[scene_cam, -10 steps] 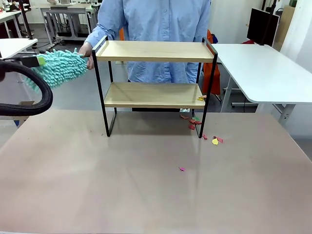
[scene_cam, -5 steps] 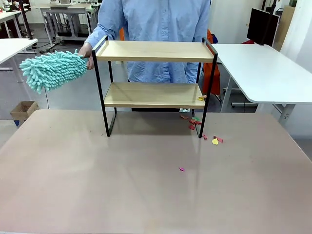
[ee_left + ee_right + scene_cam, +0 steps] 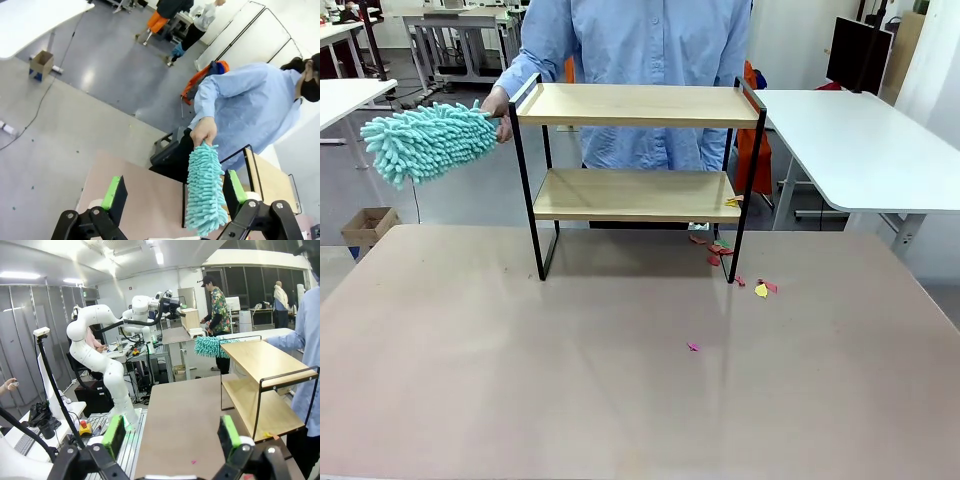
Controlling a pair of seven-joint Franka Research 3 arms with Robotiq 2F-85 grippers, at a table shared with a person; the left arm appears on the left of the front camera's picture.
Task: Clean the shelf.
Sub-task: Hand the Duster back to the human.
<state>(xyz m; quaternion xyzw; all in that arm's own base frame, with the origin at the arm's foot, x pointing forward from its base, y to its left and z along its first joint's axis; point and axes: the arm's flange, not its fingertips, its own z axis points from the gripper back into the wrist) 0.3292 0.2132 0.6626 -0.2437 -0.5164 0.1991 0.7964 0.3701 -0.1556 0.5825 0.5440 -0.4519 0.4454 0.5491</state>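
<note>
While both end effectors, left [image 3: 172,195] and right [image 3: 172,435], stand apart and empty, we judge the shelf [image 3: 635,175] at the surface's far edge light but stiff, best held by its black frame.

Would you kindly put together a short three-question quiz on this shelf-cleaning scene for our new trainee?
1. True or false: the person's hand holds the teal duster out past one end of the shelf.
2. Multiple choice: where do most of the coloured scraps lie? A) on the top board; B) on the table by the shelf's leg on the robot's right; C) in the cardboard box.
3. Fill in: the left gripper and the right gripper both stand ____, holding nothing.

Key: 1 true; 2 B; 3 open.
</note>
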